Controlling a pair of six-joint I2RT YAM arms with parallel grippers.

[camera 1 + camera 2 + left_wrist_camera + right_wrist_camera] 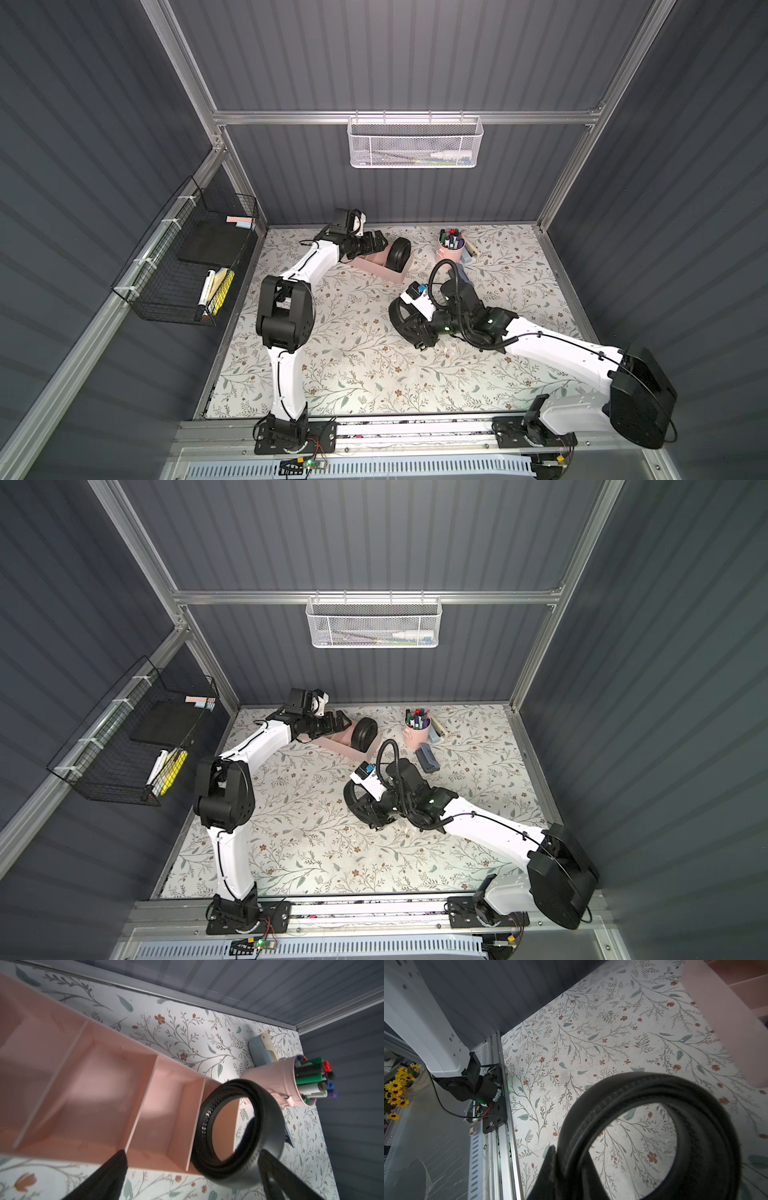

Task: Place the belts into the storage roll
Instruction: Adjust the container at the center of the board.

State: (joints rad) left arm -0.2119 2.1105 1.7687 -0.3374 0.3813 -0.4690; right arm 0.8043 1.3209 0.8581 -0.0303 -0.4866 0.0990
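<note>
Belt coil (633,1084) is being pinched by right gripper (566,1169), jaws nearly closed on one wall, apart from tray (124,1084). Other coil (270,1115) is standing in the end compartment. Left gripper (193,1153) is gaping wide, empty, beside it. Risks: held coil unwinding or slipping from that thin pinch; arms colliding over tray.

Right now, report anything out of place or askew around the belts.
One coiled belt stands on edge in the end compartment of the storage roll, sticking well above its rim instead of lying flat. The roll itself lies slanted to the table edges. Nothing looks spilled or damaged.
</note>
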